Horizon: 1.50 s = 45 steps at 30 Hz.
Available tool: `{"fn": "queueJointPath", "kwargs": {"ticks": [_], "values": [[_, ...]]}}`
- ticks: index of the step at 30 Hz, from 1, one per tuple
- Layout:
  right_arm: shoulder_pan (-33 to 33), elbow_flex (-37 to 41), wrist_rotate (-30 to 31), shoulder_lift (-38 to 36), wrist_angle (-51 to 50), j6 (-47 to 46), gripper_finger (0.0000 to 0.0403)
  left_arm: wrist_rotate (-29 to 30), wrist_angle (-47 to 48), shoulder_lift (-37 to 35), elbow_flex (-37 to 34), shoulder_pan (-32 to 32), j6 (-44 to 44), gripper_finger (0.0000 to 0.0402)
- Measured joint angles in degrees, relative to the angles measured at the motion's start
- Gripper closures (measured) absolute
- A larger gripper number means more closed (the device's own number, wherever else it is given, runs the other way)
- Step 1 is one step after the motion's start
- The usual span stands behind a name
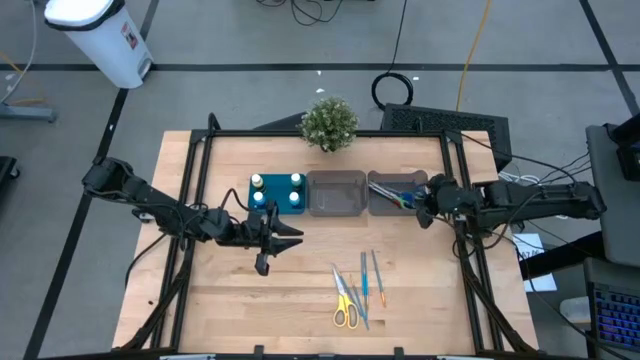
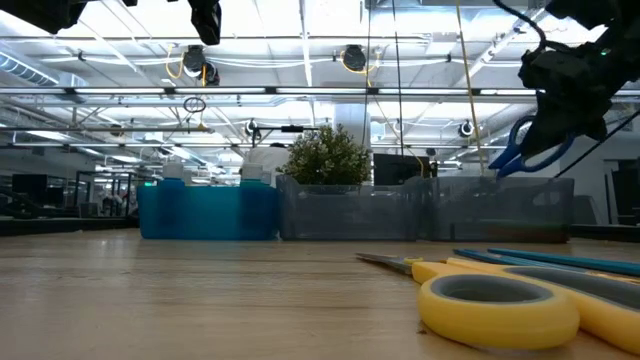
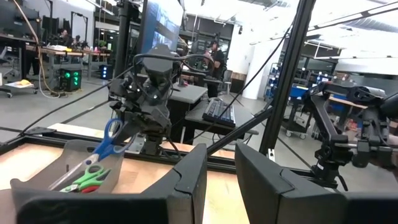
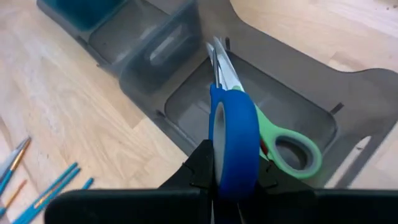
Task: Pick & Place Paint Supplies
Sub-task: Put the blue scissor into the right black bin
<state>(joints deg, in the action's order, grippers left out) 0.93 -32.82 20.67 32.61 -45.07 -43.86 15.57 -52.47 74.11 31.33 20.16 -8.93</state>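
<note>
The right tool [image 4: 227, 180] is clamped shut on the blue scissors [image 4: 233, 134] by one handle loop, so the blades hang down toward the right-hand grey bin [image 4: 298, 93] directly beneath it, apparently for release. Green-handled scissors [image 4: 283, 146] already lie in that bin. The left tool [image 1: 272, 238] waits slightly parted and empty, just short of the teal tray [image 1: 277, 183]. Yellow scissors [image 1: 345, 300] lie on the bench [image 1: 230, 300].
</note>
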Motion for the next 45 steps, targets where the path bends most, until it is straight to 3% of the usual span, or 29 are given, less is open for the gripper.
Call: {"fn": "queueJointPath", "kwargs": {"ticks": [9,20,33,45], "values": [[-3.77,0.00,-0.20,6.39,5.04,-2.27,0.0373,0.02,-0.02,0.02,0.00,0.00,-0.57,0.0309],[-10.38,3.67,-10.52,8.12,17.54,4.03,0.0380,0.02,0.04,0.02,0.00,0.00,-0.57,0.0309],[-13.70,8.30,-11.93,8.10,17.65,4.55,0.0365,0.02,0.12,0.02,0.00,0.00,-0.48,0.0309],[-13.70,8.36,-11.78,7.90,21.91,5.67,0.0301,0.02,0.44,0.01,0.00,0.00,-0.46,0.0309]]}}
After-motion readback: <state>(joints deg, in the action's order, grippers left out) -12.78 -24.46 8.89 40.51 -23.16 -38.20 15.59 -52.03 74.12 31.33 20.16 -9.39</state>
